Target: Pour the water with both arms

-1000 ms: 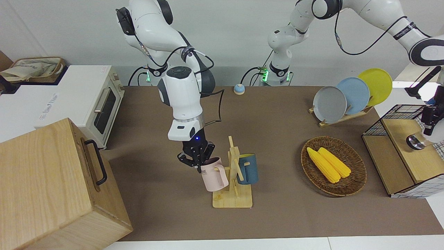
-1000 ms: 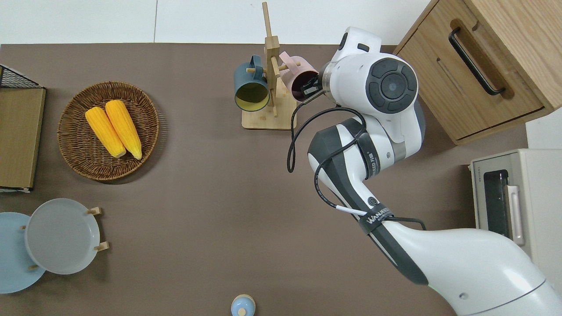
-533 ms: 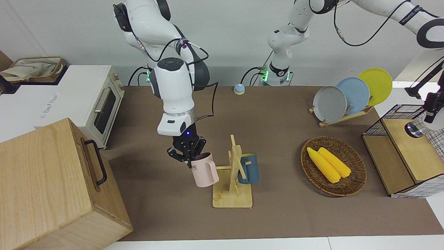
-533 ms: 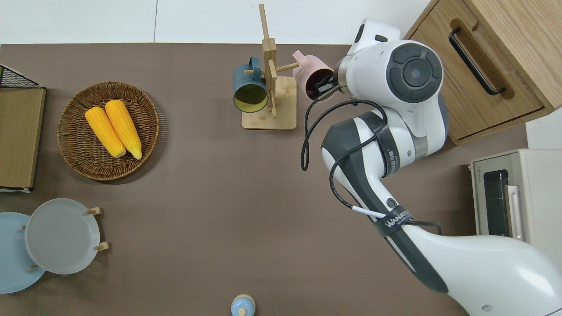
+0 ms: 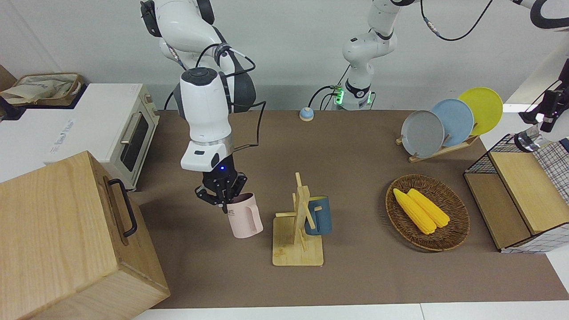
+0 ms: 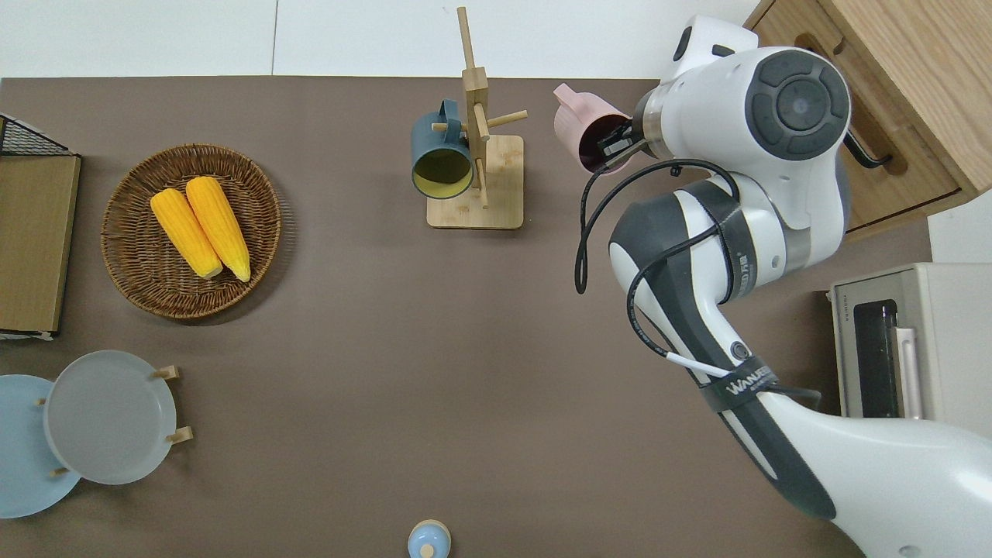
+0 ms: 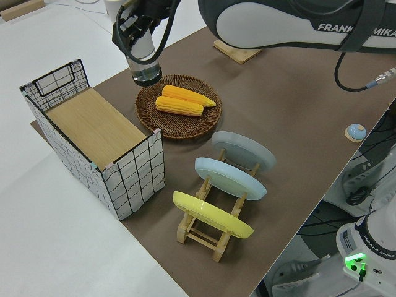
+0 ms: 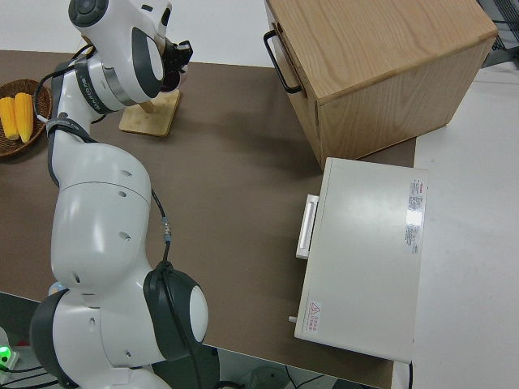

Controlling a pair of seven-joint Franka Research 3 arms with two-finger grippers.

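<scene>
Bright, even room light is washing over every view, and the focus is holding well.

Soft shadows are falling on the brown tabletop [image 5: 355,146], which is staying matte with no glare, and a darker one is pooling beside the wooden box [image 5: 66,235] toward the right arm's end. Highlights are gleaming on the glossy shell of the right arm [image 6: 783,116] in the overhead view, and the white surface beside the wire basket [image 7: 93,142] is running close to overexposed in the left side view. A small blue light is glowing just above the right end effector [image 5: 221,198], while a green lamp is shining at the left arm's base [image 5: 340,95].
</scene>
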